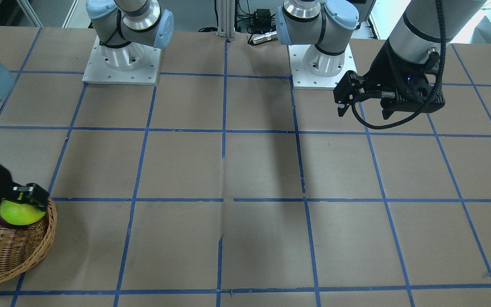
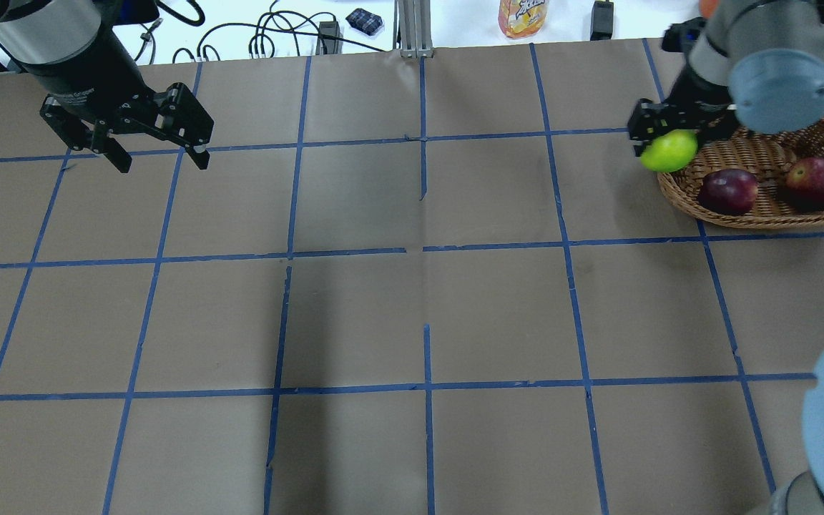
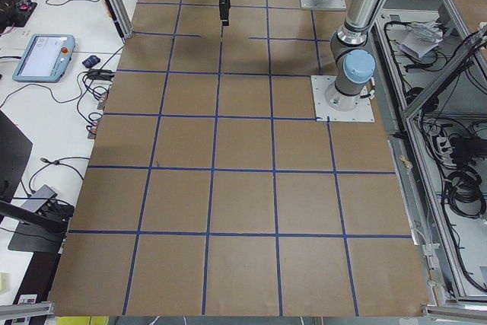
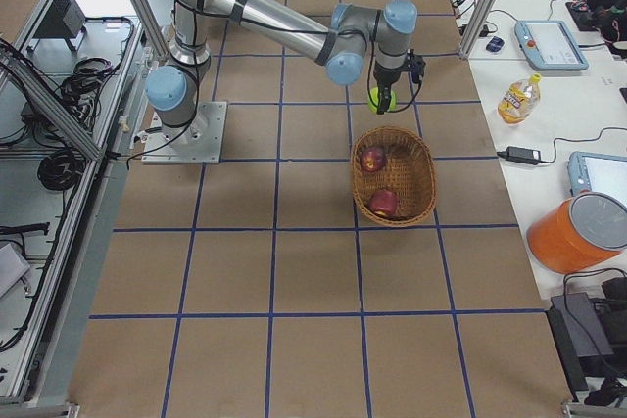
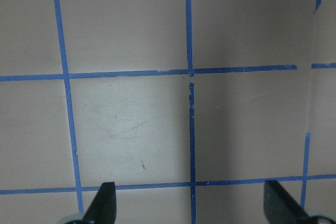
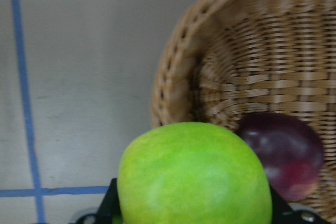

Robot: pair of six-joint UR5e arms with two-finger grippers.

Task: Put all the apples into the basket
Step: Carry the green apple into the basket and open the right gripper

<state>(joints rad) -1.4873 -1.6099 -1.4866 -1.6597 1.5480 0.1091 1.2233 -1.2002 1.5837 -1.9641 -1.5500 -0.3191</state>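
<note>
Bottle [image 2: 523, 16], orange label unreadable, well apart from green apple [image 2: 668, 151]

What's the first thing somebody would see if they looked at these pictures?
The bright green apple jumps out: the right gripper holds it in its jaws, up in the air near the rim of the wicker basket. A maroon apple and a red apple already lie inside it. Far off on the other side, the left gripper hangs with open jaws over the brown table.
</note>
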